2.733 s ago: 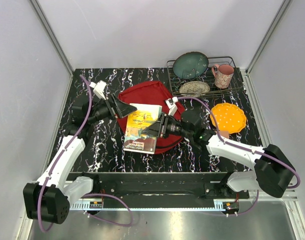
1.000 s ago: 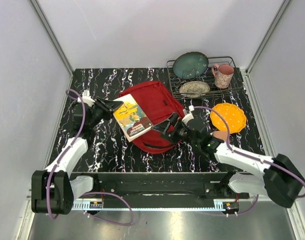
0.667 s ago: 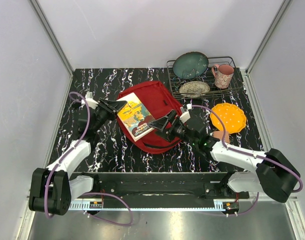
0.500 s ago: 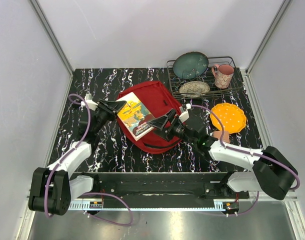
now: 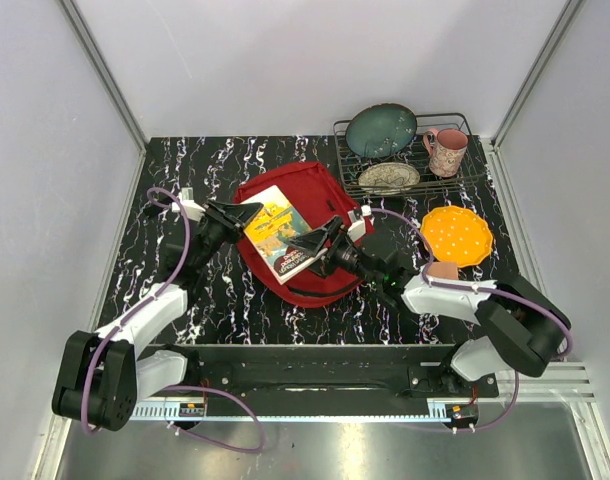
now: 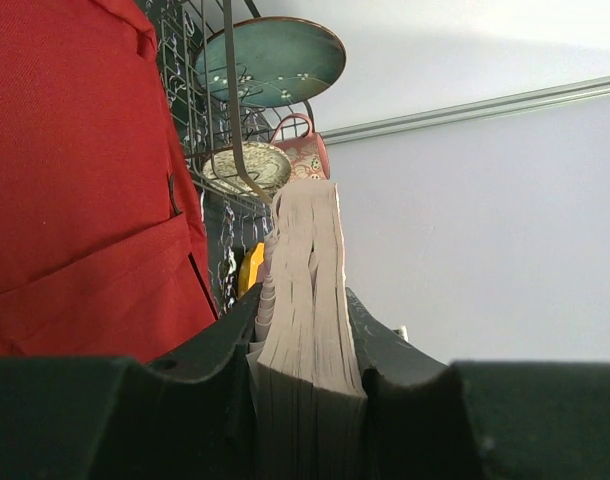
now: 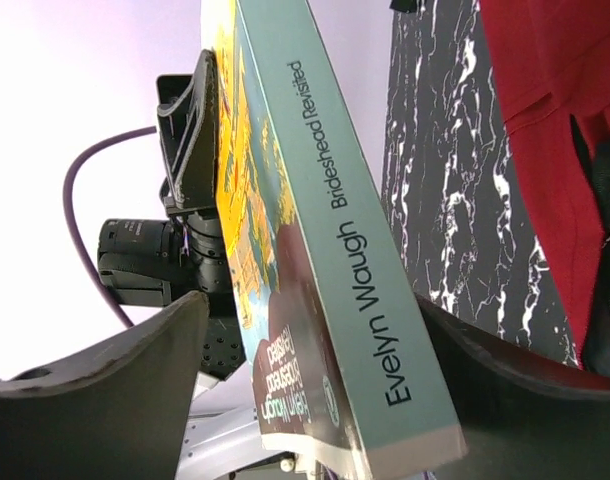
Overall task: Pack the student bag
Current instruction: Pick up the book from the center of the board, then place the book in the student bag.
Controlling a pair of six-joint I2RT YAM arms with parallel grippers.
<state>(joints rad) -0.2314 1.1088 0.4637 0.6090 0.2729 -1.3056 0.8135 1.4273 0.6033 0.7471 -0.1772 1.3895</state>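
Currently the student bag [image 5: 323,193] lies flat near the middle of the black marbled table [image 5: 210,300], between the two arms and just beside the wire rack [image 5: 472,176]. It is red, and its front pocket and a black strap are visible in the right wrist view [image 7: 555,120]. In the left wrist view [image 6: 75,150] the red fabric fills the left part of the picture.

The left gripper [image 5: 247,213] is clenched on a paperback book [image 5: 278,232]. In its wrist camera the two fingers press the page block from both sides [image 6: 305,290]. From above, the book is over the left half of the bag. Whether it touches the fabric, I cannot tell.

The right gripper [image 5: 310,243] is at the opposite end of the book. Its jaws are spread, one on each side of the book [image 7: 315,230], and they do not clamp it: a clear gap shows between the cover and the finger on that side. The spine reads "Evelyn Waugh, Brideshead Revisited", and the cover is yellow and orange.

On the rack a teal plate [image 5: 381,130] leans upright, a pink mug [image 5: 446,152] stands next to it, and a small patterned dish [image 5: 389,177] is at the front. An orange plate [image 5: 457,235] lies on the table near the rack, well apart from the bag.
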